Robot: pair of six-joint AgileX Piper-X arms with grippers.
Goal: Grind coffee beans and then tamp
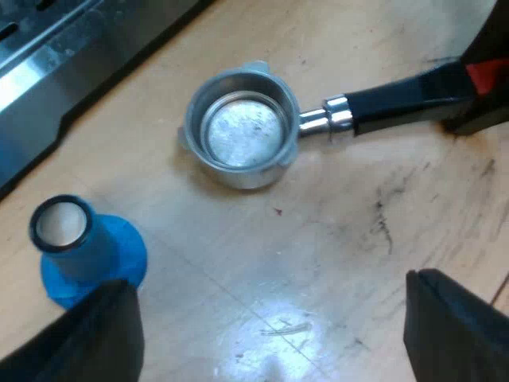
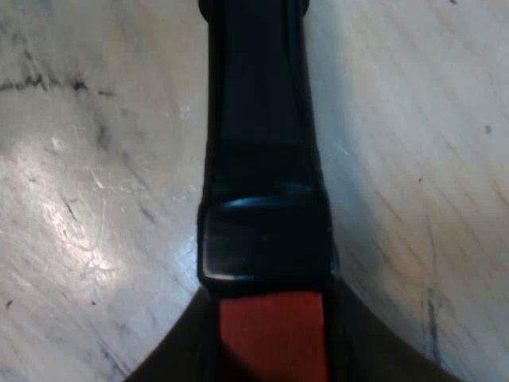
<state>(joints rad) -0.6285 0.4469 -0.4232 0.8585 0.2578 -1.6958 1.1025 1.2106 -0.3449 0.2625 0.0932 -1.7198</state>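
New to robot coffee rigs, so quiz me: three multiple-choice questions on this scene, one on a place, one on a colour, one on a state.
1. Where is the metal holder? A) in a mug B) lying on the table C) on a shelf
2. The tamper is: A) blue B) green C) yellow
3. The holder's cup is: A) heaped with grounds B) empty C) full of water
Answers: B, it lies flat on the wood; A, its body is blue; B, its bare metal bottom shows.

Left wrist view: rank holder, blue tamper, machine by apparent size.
1-2. holder with handle and espresso machine: about alike; machine is cut off at the edge, so unranked.
3. blue tamper: clearly smallest.
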